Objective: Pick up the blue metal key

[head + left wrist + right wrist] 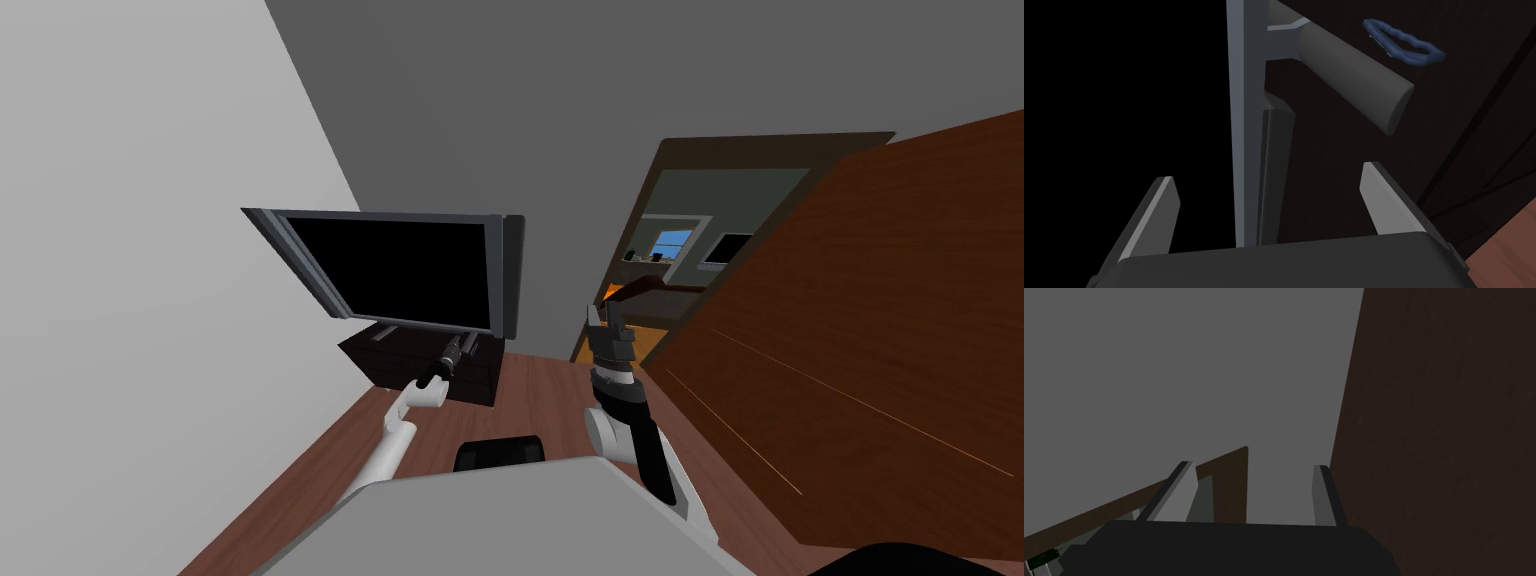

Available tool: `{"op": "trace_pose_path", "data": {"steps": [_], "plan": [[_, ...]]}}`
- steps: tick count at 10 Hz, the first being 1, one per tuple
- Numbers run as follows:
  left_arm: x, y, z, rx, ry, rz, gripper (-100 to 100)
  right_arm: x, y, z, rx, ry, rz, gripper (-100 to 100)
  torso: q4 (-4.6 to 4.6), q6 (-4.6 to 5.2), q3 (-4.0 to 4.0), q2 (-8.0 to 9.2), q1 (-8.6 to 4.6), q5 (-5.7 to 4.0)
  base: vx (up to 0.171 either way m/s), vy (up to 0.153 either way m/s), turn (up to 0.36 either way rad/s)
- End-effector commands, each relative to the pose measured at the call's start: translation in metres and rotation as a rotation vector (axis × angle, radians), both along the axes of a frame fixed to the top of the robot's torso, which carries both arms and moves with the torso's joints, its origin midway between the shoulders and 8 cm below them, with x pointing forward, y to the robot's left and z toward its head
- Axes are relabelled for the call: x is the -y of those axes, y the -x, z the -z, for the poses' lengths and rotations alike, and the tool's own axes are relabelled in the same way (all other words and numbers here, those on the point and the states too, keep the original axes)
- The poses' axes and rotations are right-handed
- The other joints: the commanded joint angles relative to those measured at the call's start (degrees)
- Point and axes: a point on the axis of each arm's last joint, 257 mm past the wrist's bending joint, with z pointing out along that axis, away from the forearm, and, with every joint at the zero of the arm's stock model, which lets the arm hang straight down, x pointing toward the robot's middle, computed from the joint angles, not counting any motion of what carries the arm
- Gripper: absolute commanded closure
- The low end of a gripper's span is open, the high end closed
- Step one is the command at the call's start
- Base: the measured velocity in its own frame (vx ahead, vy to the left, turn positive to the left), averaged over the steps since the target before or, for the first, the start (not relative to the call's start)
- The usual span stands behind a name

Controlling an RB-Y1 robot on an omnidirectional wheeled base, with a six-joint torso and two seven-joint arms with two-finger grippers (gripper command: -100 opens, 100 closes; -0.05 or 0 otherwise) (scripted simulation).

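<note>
Dark stand [1334, 150]: key [1411, 57] beyond end effector [1269, 172]

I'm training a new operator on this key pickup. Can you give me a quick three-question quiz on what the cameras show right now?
1. True or false: the left gripper is shut on the blue key.
2. What does the key lie on? A) a white table B) the dark TV stand C) a green sofa
3. Fill in: the fingers of the right gripper stand ____.

Key: 1 false, as its fingers are open and the key lies beyond them; 2 B; 3 open.
</note>
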Motion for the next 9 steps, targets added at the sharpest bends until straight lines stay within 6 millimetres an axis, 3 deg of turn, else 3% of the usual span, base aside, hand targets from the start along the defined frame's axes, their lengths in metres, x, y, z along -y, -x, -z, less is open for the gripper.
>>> {"op": "trace_pose_path", "data": {"steps": [1, 2, 4, 5, 7, 9], "plan": [[0.009, 0.001, 0.021, -0.071, -0.011, 0.015, -100, 0.0, 0.0, 0.0, 0.0, 0.0, 0.0, 0, 0.0, 0.0, 0.0, 0.0, 0.0, 0.0, 0.082, 0.067, -0.033], [0.008, 0.002, 0.024, -0.081, -0.012, 0.014, -100, 0.0, 0.0, 0.0, 0.0, 0.0, 0.0, 0, -0.01, 0.0, -0.04, -0.06, 0.12, 0.02, 0.074, 0.05, -0.028], [0.02, 0.009, 0.053, -0.177, -0.027, 0.034, -100, 0.0, 0.0, 0.0, 0.0, 0.0, 0.0, 0, -0.02, -0.01, -0.05, -0.09, 0.06, 0.01, 0.088, 0.051, -0.038], [0.02, 0.009, 0.053, -0.178, -0.027, 0.034, -100, 0.0, 0.0, 0.0, 0.0, 0.0, 0.0, 0, -0.03, 0.0, -0.07, -0.12, 0.09, 0.02, 0.075, 0.048, -0.022], [0.033, 0.02, 0.08, -0.269, -0.04, 0.053, -100, 0.0, 0.0, 0.0, 0.0, 0.0, 0.0, 0, -0.02, -0.01, -0.04, -0.06, 0.05, 0.01, 0.086, 0.053, -0.03], [0.033, 0.02, 0.08, -0.269, -0.04, 0.053, -100, 0.0, 0.0, 0.0, 0.0, 0.0, 0.0, 0, -0.02, -0.01, -0.04, -0.07, 0.01, 0.01, 0.054, 0.019, -0.007]]}}
